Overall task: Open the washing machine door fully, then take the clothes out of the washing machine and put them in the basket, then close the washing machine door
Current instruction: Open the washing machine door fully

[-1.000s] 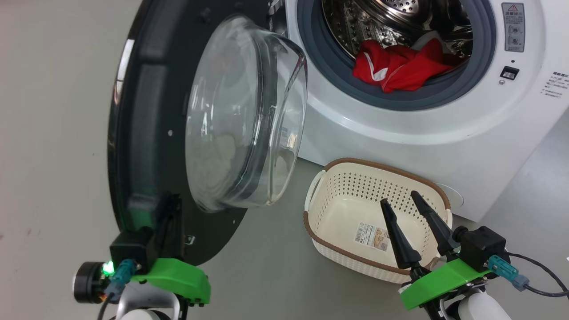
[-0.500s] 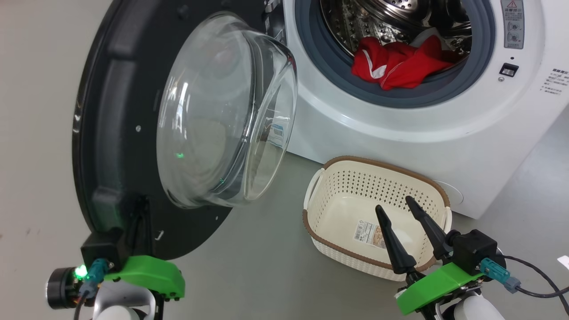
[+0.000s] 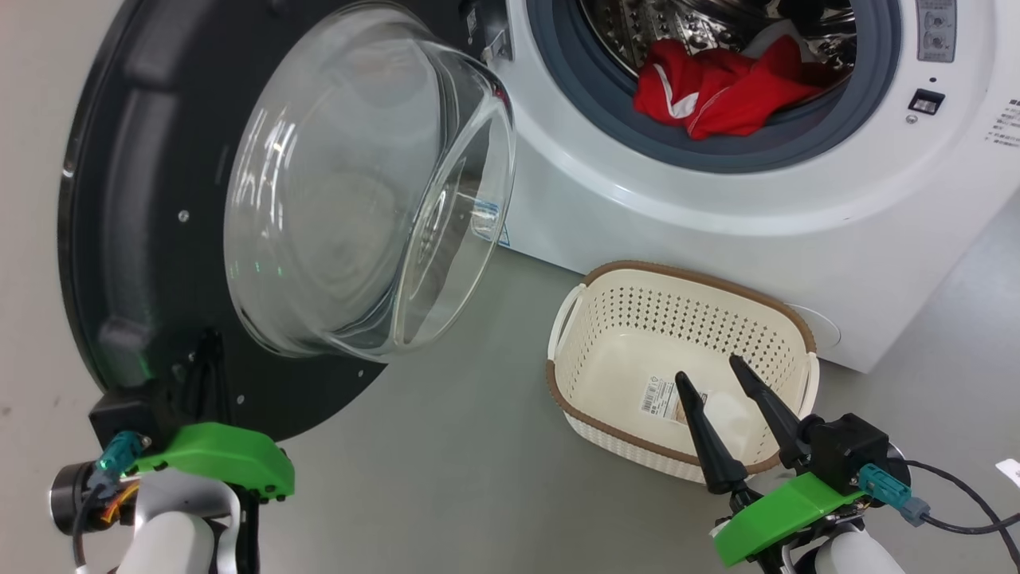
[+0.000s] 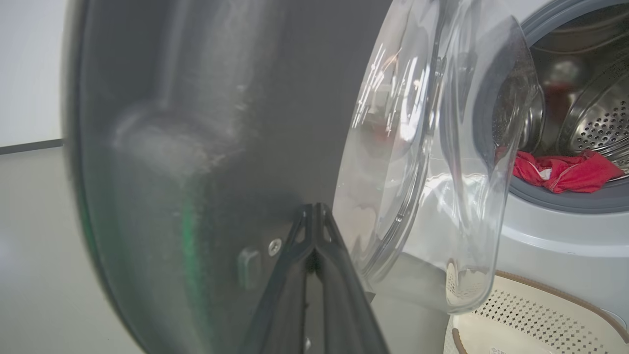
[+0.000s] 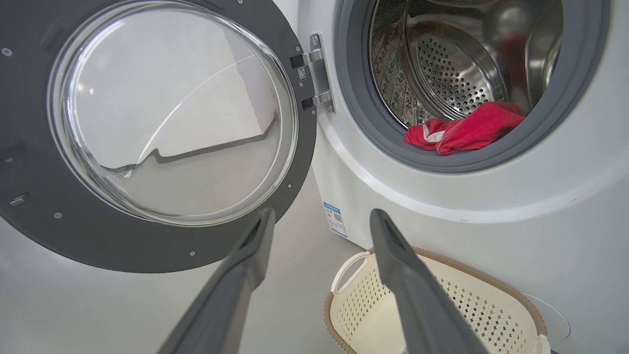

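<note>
The washing machine stands with its round opening uncovered. Its door, black-rimmed with a bulging glass bowl, hangs swung out to the left. My left gripper is shut, and its tips rest against the door's dark inner face near the lower rim. Red clothes with white trim lie at the front of the steel drum, seen also in the wrist views. The cream basket sits on the floor before the machine. My right gripper hovers open over its near end, holding nothing.
Grey floor spreads to the left and front of the basket. The door's hinge sits on the left edge of the opening. A blue label is low on the machine's front. A cable trails from my right wrist.
The door has swung further out to the left, with my shut left gripper moving along against its inner face. The right gripper has stayed over the basket.
</note>
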You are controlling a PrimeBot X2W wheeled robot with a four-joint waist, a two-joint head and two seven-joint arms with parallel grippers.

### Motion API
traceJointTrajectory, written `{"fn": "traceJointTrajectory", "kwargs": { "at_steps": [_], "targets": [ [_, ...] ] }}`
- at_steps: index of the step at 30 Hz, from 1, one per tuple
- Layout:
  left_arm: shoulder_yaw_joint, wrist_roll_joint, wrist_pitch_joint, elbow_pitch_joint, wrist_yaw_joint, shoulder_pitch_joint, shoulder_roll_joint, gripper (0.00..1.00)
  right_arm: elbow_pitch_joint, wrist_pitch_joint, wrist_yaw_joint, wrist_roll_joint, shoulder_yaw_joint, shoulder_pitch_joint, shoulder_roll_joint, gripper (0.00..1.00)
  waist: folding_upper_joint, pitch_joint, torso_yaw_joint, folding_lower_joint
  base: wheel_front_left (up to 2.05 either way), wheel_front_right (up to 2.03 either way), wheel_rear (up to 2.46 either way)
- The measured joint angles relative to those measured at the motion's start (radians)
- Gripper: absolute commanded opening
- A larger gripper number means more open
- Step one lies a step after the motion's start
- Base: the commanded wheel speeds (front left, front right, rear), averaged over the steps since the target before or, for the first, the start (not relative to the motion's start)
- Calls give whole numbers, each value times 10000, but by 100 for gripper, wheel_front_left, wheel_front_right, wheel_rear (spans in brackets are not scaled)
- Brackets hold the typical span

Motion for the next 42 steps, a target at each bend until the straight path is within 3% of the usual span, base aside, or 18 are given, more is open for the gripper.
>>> {"fn": "traceJointTrajectory", "kwargs": {
  "at_steps": [20,42],
  "targets": [
    [840,-683,-798,2105,-355,-1496,257,0,86,0,0,-594,-79,-211,-10,100,0,560,-27,0,0,0,0],
    [1538,-435,-1072,3490,-955,-2363,591,0,98,10,0,-849,190,-252,-29,100,0,790,-147,0,0,0,0]
  ]
}}
